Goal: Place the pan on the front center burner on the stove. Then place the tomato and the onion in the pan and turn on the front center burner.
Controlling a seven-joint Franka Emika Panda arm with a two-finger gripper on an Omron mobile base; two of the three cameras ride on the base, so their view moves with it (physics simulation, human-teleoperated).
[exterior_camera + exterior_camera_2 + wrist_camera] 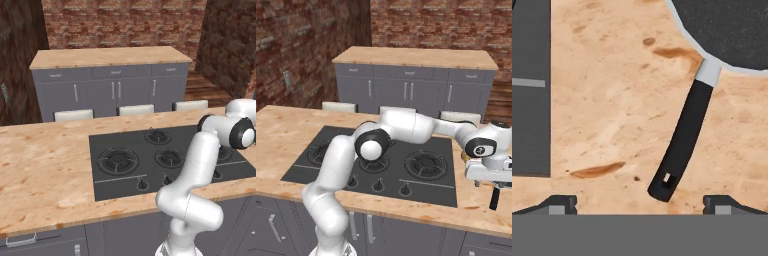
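Your gripper (640, 202) hangs over the counter (612, 110) to the right of the stove (376, 165), jaws spread wide and holding nothing. The pan (727, 30) lies on the wood below, and in the hand view its dark bowl sits at the upper right while the black handle (682, 145) runs down toward your fingertips, its free end lying between them but nearer the right one. So the step in hand looks like the first grasp, with the pan not yet on the front center burner (170, 158). Before you descend, shift so the handle sits squarely between the fingers, and roll the hand until the jaws cross the handle rather than run along it, since it lies at a slant. Aim for the handle's middle or closer to the bowl; a grip at the far end will probably let the pan droop. Come straight down, close firmly, then lift level.
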